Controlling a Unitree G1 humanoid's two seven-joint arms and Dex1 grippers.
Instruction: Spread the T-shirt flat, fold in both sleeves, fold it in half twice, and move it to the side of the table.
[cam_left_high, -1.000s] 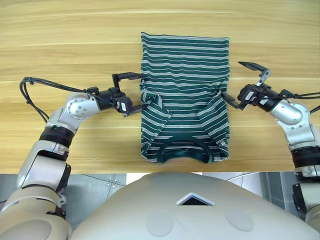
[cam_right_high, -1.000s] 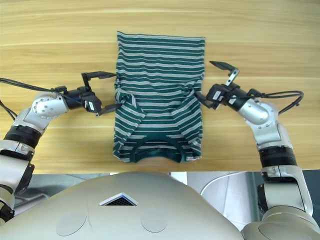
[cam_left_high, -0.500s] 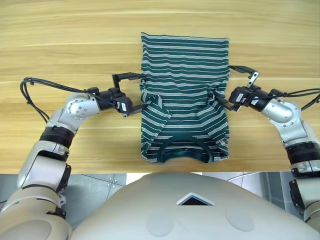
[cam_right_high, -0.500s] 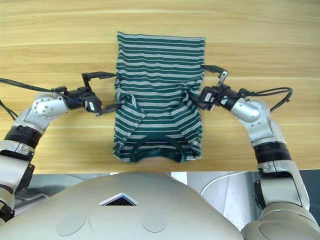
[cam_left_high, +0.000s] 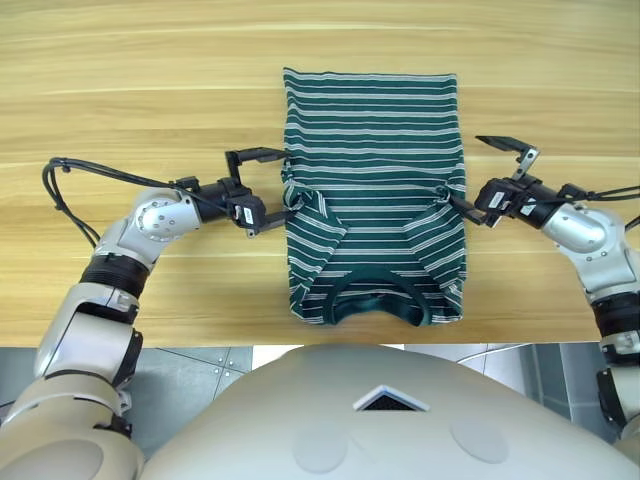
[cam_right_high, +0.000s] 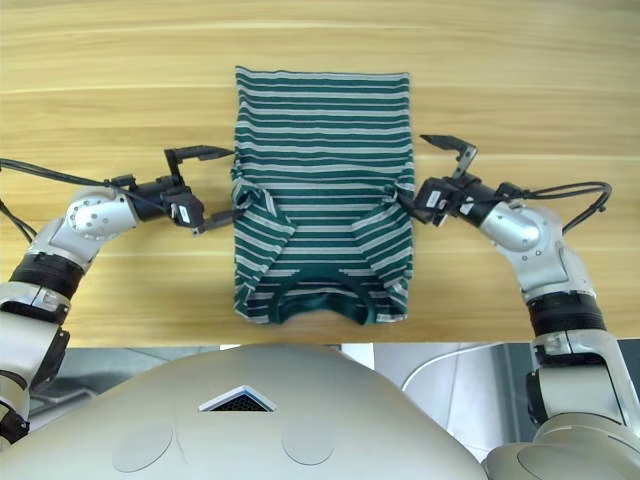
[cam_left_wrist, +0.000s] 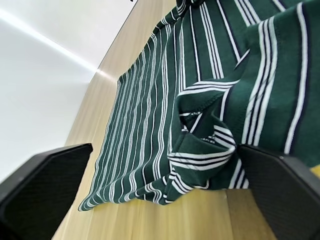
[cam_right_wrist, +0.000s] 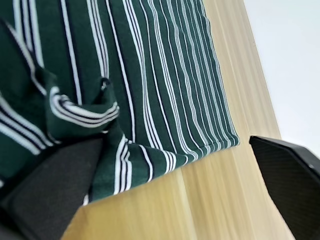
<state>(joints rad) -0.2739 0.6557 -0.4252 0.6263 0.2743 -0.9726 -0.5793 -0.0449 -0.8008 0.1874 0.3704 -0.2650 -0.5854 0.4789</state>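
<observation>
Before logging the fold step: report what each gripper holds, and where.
Nothing is held. The left gripper and right gripper are open, straddling the T-shirt at its side edges.

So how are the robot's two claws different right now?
The left gripper's farther finger reaches the T-shirt's edge; the right gripper's farther finger stops short, over bare table. The left gripper sits square to the shirt; the right gripper is tilted. Both are open, nearer fingers at the folded sleeves.

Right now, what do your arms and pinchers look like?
The left arm and right arm are silvery grey with rounded joints and black bands, each trailing a looping black cable. The left gripper and right gripper are black, with two thin flat fingers each.
</observation>
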